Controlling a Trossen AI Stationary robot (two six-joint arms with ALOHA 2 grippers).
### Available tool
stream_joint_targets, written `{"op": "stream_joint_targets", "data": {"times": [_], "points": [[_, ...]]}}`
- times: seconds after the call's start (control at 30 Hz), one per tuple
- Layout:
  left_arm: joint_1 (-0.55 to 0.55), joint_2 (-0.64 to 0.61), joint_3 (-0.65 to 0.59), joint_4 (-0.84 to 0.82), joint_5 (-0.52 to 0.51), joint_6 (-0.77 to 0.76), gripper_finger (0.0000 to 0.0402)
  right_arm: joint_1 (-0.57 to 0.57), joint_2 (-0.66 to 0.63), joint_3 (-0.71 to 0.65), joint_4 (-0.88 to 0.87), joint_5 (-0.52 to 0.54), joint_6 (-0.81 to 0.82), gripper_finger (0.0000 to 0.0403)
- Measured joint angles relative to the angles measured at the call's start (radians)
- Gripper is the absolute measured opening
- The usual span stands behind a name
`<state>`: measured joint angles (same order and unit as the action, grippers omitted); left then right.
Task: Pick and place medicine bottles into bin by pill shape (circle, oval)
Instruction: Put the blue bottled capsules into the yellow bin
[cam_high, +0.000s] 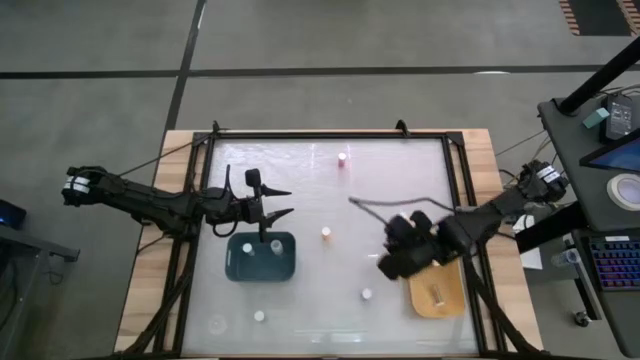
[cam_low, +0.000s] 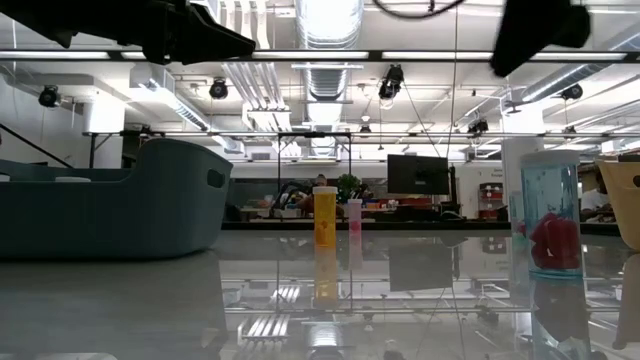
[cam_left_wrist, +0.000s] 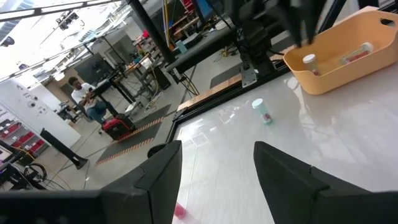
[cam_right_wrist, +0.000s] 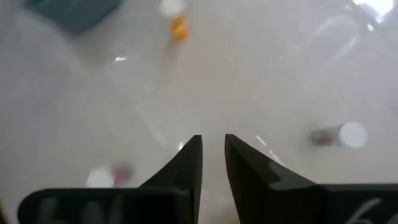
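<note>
Glossy white tabletop, framed in pale wood, is set on a grey concrete floor, with a ducted ceiling mirrored in its sheen. A dark teal tray with rounded corners is seen at the left; two white-capped medicine bottles are held in it. A yellow-orange tray of like shape is placed at the right, with two bottles in it.

The left gripper is held above the teal tray's far edge, its tapered dark fingers spread and empty. The right gripper is poised just beside the yellow-orange tray, its fingers drawn nearly together with nothing seen between them.

Loose bottles are scattered on the bare surface: an orange one between the trays, a pink one near the far edge, and a clear one with red pills toward the near side.
</note>
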<state>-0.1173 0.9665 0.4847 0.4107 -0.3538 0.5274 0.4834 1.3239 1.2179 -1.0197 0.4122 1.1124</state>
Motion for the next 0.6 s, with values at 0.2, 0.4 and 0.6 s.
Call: {"op": "stream_joint_targets", "data": {"times": [0.2, 0.4, 0.6], "points": [[0.000, 0.000, 0.000, 0.000, 0.000, 0.000, 0.0184, -0.184, 0.000, -0.001, -0.001, -0.060, -0.032, 0.0046], [0.000, 0.000, 0.000, 0.000, 0.000, 0.000, 0.0184, -0.360, 0.000, -0.004, -0.058, -0.212, -0.024, 0.0027], [0.000, 0.000, 0.000, 0.000, 0.000, 0.000, 0.0184, -0.488, 0.000, -0.008, -0.193, -0.323, -0.030, 0.0009]]}}
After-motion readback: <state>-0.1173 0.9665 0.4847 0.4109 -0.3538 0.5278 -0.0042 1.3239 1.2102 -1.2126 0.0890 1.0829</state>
